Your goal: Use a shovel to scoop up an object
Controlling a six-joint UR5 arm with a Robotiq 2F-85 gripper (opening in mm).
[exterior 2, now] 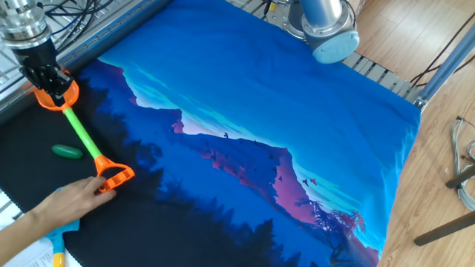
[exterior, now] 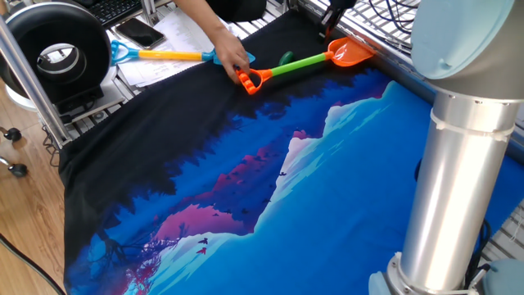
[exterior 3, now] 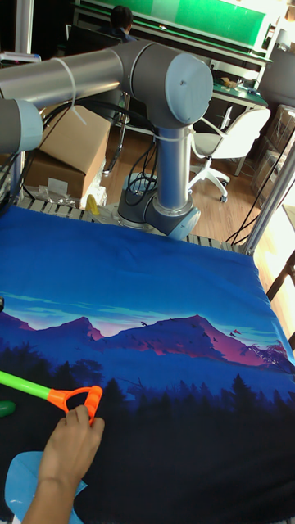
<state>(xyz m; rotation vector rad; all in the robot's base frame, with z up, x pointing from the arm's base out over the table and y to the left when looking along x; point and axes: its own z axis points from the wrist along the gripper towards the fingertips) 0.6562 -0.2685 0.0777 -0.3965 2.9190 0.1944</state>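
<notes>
The shovel lies on the dark edge of the cloth, with its orange blade [exterior 2: 58, 95] under my gripper [exterior 2: 47, 76]. The fingers stand together on the blade's back rim. A lime-green shaft [exterior: 299, 64] runs to the orange D handle [exterior: 250, 79], where a person's hand [exterior: 230, 56] holds it. The handle [exterior 3: 78, 399] and hand [exterior 3: 70, 449] also show in the tall fixed view; the gripper is outside that picture. The object [exterior 2: 67, 151], a small dark green oval, lies on the cloth just beside the shaft. It [exterior: 285, 58] touches nothing.
A blue-bladed shovel with a yellow shaft [exterior: 168, 56] lies on papers behind the hand. A phone [exterior: 139, 33] and a black round device [exterior: 57, 49] sit at the table's corner. The arm's grey column [exterior: 463, 164] rises over the blue cloth [exterior 2: 260, 119].
</notes>
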